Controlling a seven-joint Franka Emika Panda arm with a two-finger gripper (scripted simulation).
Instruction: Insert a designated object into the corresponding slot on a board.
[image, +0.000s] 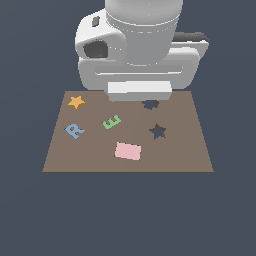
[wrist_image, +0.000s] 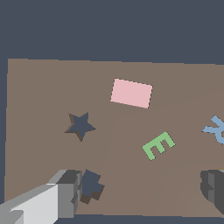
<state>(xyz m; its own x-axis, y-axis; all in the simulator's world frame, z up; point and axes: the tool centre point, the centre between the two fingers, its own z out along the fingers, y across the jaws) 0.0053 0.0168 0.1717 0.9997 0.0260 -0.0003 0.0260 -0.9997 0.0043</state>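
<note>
The small flat orange star (image: 76, 102) lies on the large brown rectangular board (image: 185, 150) near its far corner on the exterior view's left, well apart from the dark star-shaped cutout (image: 158, 131). The arm's fingers (wrist_image: 65, 192) hang spread wide, holding nothing, over the board's far edge, one finger just beside the dark scalloped cutout (wrist_image: 91, 185).

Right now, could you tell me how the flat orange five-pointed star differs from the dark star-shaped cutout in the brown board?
The flat orange five-pointed star is a bright loose piece; the dark star-shaped cutout is a recess. The star lies toward the exterior view's left, the cutout toward its right. Both share five points, similar size, and the brown board.
</note>
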